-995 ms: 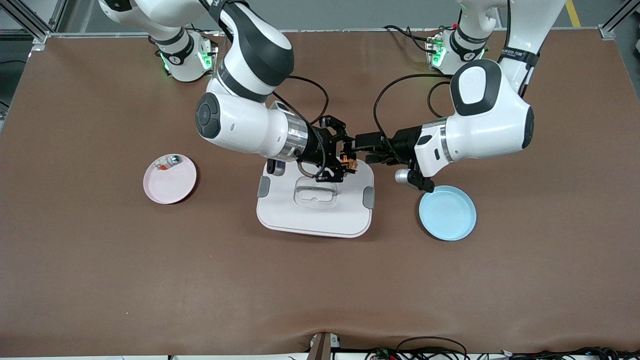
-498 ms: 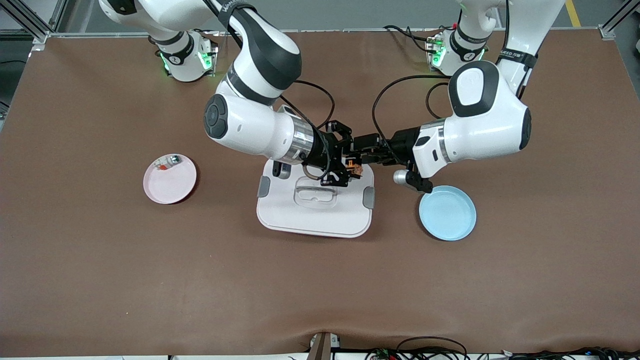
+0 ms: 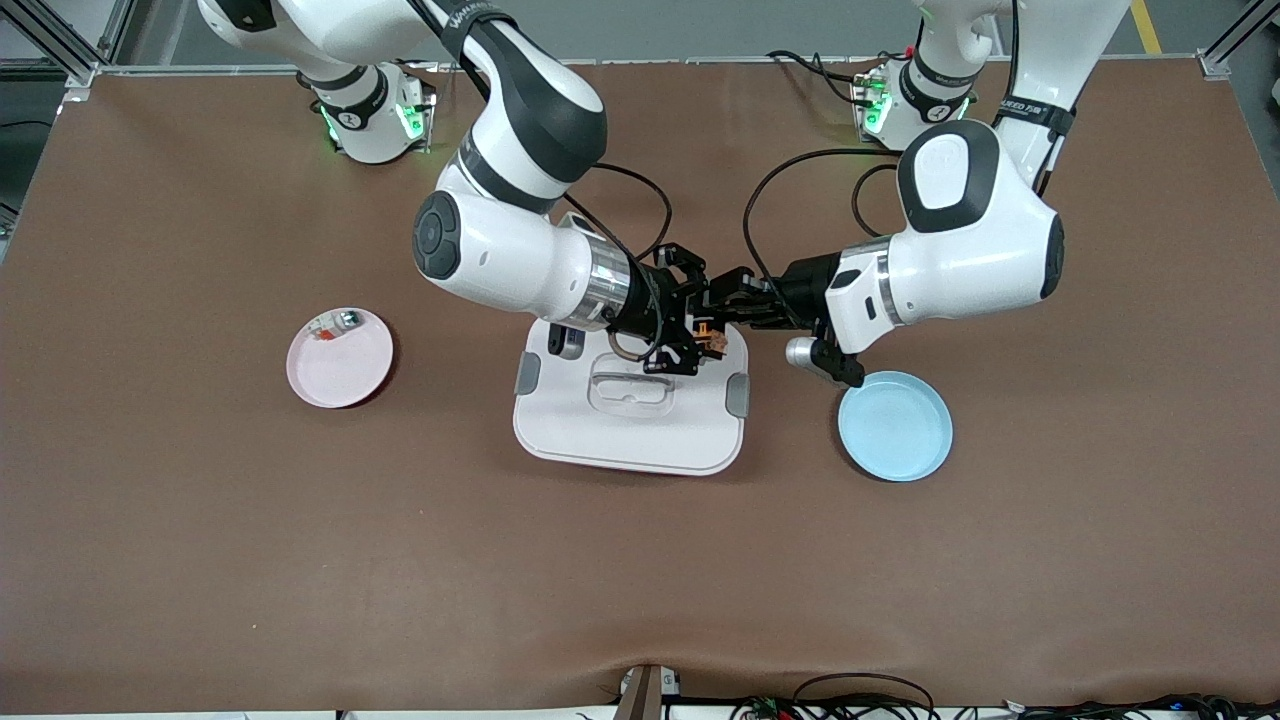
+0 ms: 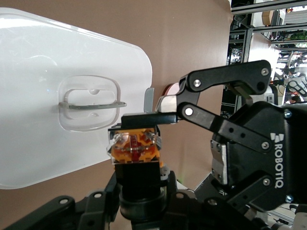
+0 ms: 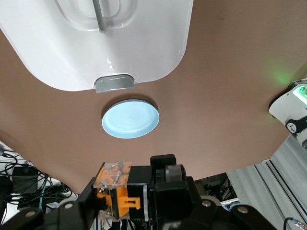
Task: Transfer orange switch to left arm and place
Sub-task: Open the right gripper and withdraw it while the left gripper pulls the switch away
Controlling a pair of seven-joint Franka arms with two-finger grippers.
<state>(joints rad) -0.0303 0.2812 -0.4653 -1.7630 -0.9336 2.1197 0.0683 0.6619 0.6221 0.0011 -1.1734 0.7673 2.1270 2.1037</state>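
Over the box (image 3: 630,420), mid-air, right gripper (image 3: 695,335) pinched the orange switch (image 3: 709,336) w/ jaws clamped on its black body, orange end out and left gripper (image 3: 722,302) had closed its jaws on it for handover.

You have a brown mat covering the desk (image 3: 200,520) from edge to edge. Aluminium frame rails (image 3: 60,45) stand at its corners, with grey floor and a yellow floor line (image 3: 1150,25) past them. Loose cables (image 3: 860,700) lie along the desk edge nearest the front camera. In the left wrist view, metal shelving (image 4: 268,28) rises at the side.
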